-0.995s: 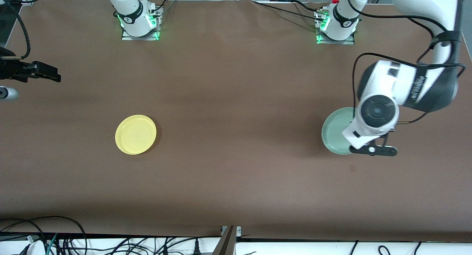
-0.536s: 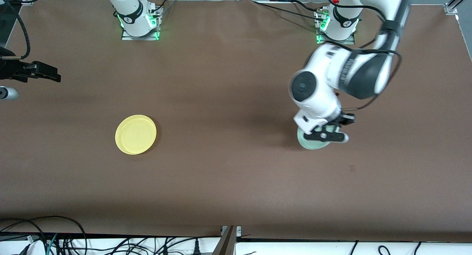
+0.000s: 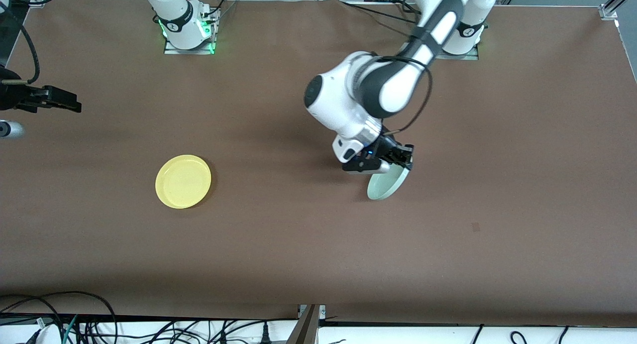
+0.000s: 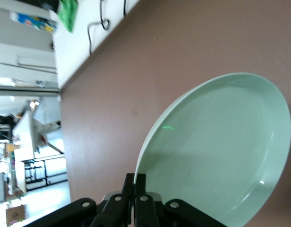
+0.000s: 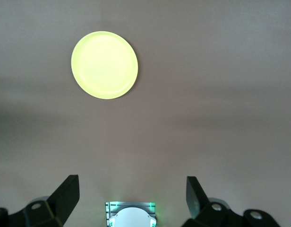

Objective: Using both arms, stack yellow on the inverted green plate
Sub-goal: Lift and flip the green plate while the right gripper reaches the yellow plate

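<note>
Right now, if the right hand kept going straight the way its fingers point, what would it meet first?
Probably nothing but bare table. The right hand is open, and the yellow plate lies off to one side of its line, though depth is hard to judge.

No lettering, label, brand, number or sign can be read anywhere in these views. Neither plate carries any marking, nor does the brown desk (image 3: 278,244). The small round marks on the arm bases are too small to make out.
</note>
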`<action>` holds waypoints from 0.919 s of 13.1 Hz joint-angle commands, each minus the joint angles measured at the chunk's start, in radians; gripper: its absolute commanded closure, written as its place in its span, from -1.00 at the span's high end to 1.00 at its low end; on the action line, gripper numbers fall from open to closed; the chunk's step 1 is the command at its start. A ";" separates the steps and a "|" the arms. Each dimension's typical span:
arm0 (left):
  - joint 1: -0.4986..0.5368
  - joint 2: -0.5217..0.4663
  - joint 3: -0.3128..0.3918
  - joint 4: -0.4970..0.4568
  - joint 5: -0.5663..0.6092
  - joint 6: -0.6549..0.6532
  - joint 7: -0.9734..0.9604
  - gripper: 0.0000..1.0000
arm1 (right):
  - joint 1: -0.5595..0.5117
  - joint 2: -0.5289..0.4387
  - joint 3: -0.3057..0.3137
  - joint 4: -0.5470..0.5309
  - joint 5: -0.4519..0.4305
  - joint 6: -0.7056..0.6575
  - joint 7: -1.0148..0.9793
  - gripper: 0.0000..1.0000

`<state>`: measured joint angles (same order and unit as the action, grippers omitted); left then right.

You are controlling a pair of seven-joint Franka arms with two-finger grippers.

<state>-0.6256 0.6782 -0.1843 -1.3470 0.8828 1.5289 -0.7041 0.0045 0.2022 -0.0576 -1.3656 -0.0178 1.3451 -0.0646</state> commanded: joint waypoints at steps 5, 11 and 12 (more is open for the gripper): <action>-0.279 0.162 0.130 0.066 0.249 -0.042 -0.104 -1.00 | -0.069 0.138 -0.004 0.008 0.018 -0.012 -0.032 1.00; -0.503 0.294 0.361 0.124 0.249 -0.050 -0.106 -1.00 | -0.109 0.342 0.002 -0.077 0.130 0.216 -0.058 1.00; -0.505 0.296 0.364 0.124 0.249 -0.050 -0.106 -1.00 | -0.106 0.342 0.008 -0.137 0.130 0.300 -0.058 1.00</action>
<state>-1.1130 0.9329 0.1491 -1.2767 1.1029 1.5070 -0.8141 -0.1026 0.5396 -0.0639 -1.4193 0.0975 1.5345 -0.1100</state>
